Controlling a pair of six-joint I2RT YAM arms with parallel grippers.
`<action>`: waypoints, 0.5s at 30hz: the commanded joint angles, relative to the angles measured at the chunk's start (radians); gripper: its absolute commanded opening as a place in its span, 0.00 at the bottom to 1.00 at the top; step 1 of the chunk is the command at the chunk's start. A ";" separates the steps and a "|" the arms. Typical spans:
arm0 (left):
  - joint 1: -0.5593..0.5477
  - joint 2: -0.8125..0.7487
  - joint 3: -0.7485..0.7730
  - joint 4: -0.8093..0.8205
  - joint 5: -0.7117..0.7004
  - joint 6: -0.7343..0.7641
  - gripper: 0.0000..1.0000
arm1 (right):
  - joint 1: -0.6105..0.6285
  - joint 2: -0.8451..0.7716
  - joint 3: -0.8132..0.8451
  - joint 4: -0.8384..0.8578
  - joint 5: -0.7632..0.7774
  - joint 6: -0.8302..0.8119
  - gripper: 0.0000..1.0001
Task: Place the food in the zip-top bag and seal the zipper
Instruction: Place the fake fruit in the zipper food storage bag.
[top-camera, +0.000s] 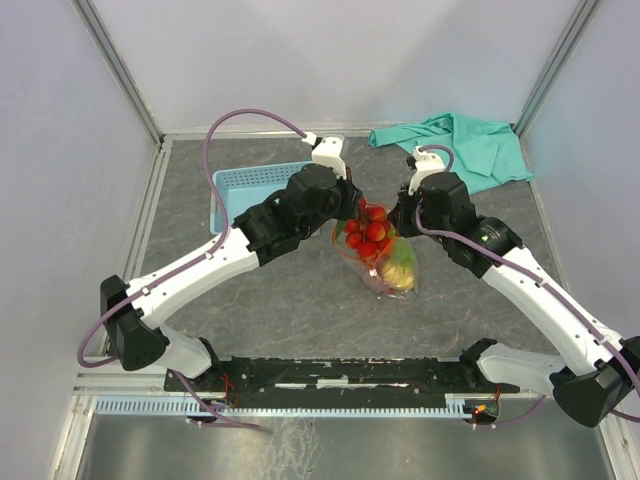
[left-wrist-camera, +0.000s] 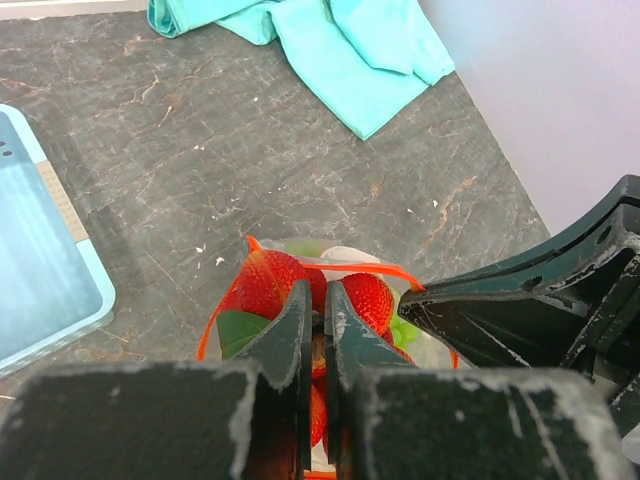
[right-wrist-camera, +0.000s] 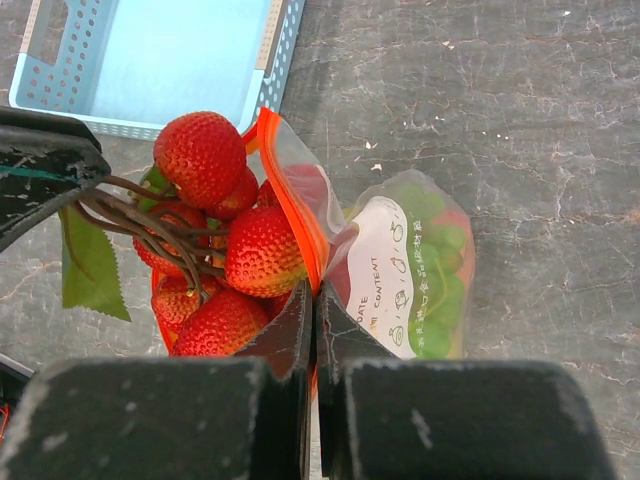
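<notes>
Two grippers meet at the zip-top bag (top-camera: 396, 272), which stands in the middle of the table (top-camera: 300, 320), near the blue basket (top-camera: 240, 185) and well apart from the teal cloth (top-camera: 465, 145). My left gripper (left-wrist-camera: 322, 295) is squeezed tight on the brown stems of the strawberry bunch (right-wrist-camera: 205, 155), and the berries sit in the bag's mouth with the top one poking out. My right gripper (right-wrist-camera: 313, 295) pinches the orange zipper (right-wrist-camera: 288, 185) at the bag's rim, and I see green grapes (right-wrist-camera: 440, 245) and a yellow fruit (top-camera: 400, 278) inside.
</notes>
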 joint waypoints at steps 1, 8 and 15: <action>-0.004 -0.001 0.049 0.033 0.016 0.004 0.03 | -0.005 -0.011 0.011 0.076 -0.009 0.011 0.01; -0.005 -0.002 -0.022 0.014 0.210 -0.153 0.03 | -0.005 -0.032 -0.021 0.124 -0.012 0.027 0.01; -0.004 0.017 -0.121 0.044 0.296 -0.276 0.03 | -0.005 -0.076 -0.078 0.191 -0.028 0.027 0.01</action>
